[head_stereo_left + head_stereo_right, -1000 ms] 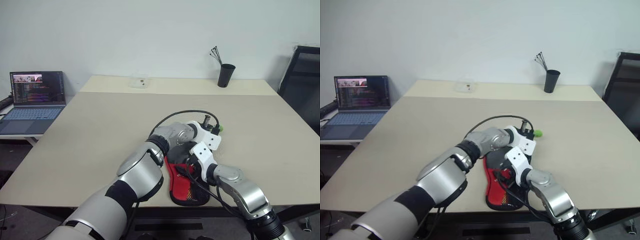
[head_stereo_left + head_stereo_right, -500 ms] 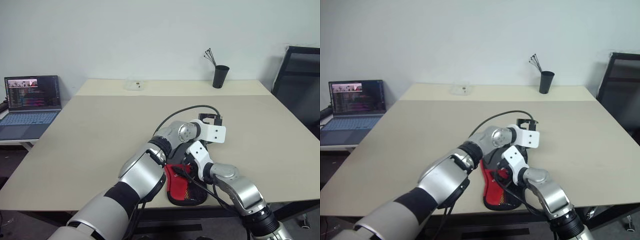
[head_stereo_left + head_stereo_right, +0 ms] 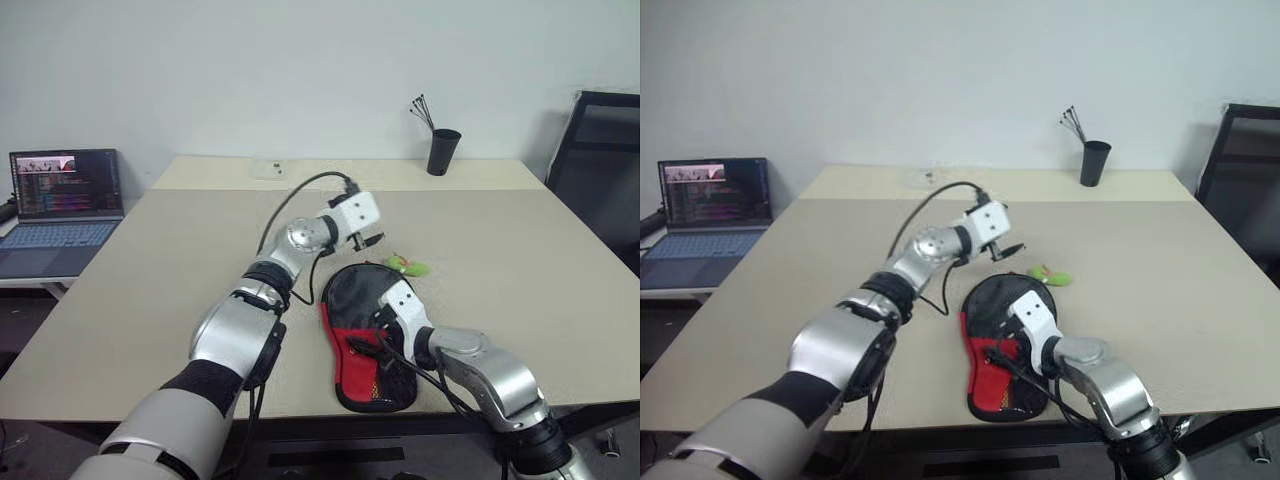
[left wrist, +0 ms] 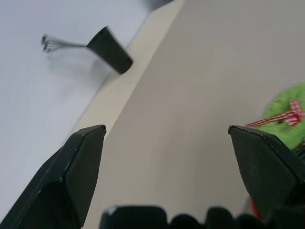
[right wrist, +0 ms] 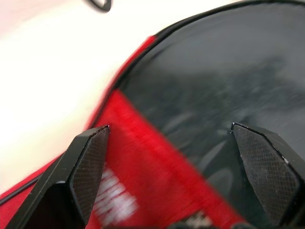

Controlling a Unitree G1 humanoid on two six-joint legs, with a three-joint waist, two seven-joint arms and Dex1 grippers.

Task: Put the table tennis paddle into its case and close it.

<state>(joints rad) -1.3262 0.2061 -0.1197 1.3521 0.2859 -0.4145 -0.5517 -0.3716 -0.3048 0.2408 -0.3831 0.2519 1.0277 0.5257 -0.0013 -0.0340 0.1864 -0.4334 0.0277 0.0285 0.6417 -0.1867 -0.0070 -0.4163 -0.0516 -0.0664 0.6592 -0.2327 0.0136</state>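
the case (image 3: 365,335) lies closed-looking on the surface just under the spread, empty right claw (image 5: 190,157), the left claw (image 3: 372,240) released above its far end, so press the flap flat before zipping.

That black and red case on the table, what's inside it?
The case lies flat with its black and red fabric up, so its inside is covered. No paddle can be seen. The right gripper hangs open above it.
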